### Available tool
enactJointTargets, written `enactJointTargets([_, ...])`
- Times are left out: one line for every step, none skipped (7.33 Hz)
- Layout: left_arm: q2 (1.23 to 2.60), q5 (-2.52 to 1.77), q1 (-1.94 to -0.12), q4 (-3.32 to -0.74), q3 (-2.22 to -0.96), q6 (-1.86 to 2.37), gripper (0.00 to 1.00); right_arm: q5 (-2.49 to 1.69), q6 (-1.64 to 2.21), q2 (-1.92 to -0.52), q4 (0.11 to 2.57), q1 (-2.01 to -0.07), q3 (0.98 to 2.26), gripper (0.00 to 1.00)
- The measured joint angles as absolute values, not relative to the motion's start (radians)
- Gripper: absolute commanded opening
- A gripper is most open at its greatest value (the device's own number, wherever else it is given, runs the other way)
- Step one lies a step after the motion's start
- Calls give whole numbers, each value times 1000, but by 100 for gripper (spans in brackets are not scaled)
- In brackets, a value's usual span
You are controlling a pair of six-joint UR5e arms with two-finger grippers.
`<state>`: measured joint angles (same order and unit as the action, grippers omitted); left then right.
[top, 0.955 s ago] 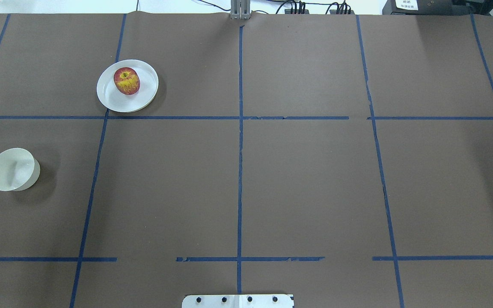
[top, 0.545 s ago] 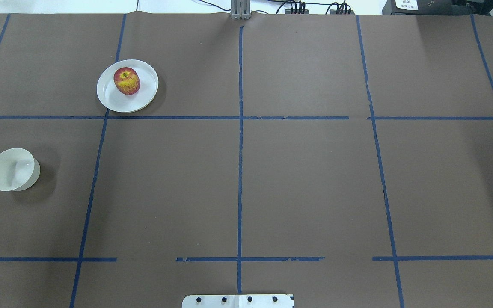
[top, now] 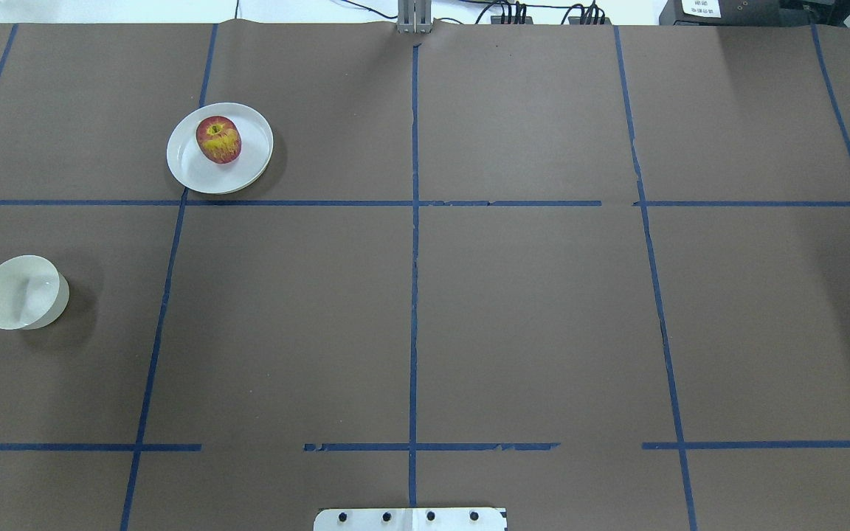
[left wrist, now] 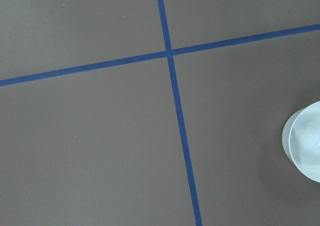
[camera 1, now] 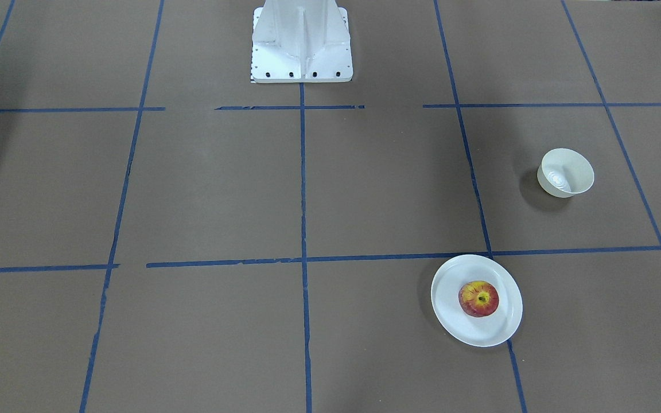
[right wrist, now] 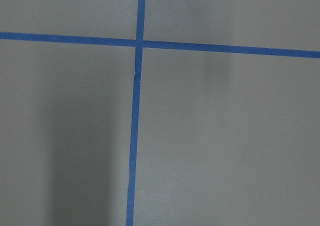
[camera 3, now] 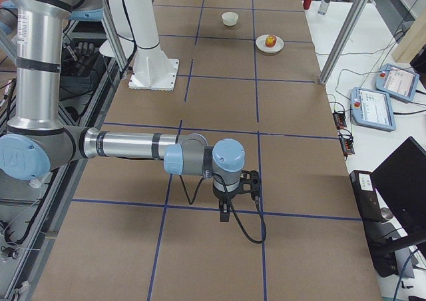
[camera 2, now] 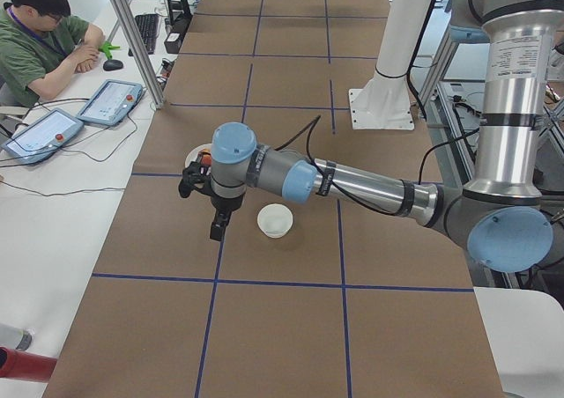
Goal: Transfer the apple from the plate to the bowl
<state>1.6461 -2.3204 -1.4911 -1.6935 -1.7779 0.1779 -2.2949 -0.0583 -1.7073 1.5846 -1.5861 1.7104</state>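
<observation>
The red apple (top: 218,139) with a yellow top sits on the white plate (top: 248,166) at the far left of the table; both also show in the front view, apple (camera 1: 478,298) on plate (camera 1: 451,310). The empty cream bowl (top: 23,292) stands nearer, further left, and shows in the front view (camera 1: 566,172) and at the left wrist view's right edge (left wrist: 306,146). My left gripper (camera 2: 217,227) shows only in the exterior left view, high beside the bowl (camera 2: 275,220); it is open. My right gripper (camera 3: 225,212) shows only in the exterior right view, far from the dishes; it is open.
Brown paper with blue tape lines covers the table (top: 528,310). The robot's white base (camera 1: 302,43) stands at the near middle edge. An operator (camera 2: 40,37) sits beyond the table's far side, with tablets (camera 2: 110,101) on the white desk.
</observation>
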Motion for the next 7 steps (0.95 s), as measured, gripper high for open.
enactJointTargets([1720,-2289,-1413,-1695,-1767,301,100,-2295,-58,-1707,1585,-1586,1710,100])
enactJointTargets([1802,-2269,-1328,-1695,-1744,438,100,-2295,-58,-1707,1585,-1586,1710,100])
enactJointTargets([1893,-2256,-1244,-1695,-1700,568,100,-2295,-58,-1707,1585,-1586,1710,100])
enactJointTargets([1982,-2224,-1166,-1697,-1637,686,100,-2295,-58,-1707,1585,-1586,1710,100])
enactJointTargets([2051,-2179,-1109,-1700,-1574,769,100,-2295,-58,-1707,1585,-1586,1710,100])
enactJointTargets([2095,-2149,-1067,-1705,-1521,819,100,-2295,-58,-1707,1585,-1586,1710,100])
enactJointTargets([2126,-2131,-1037,-1727,-1469,853,100,-2295,-58,-1707,1585,-1586,1710,100])
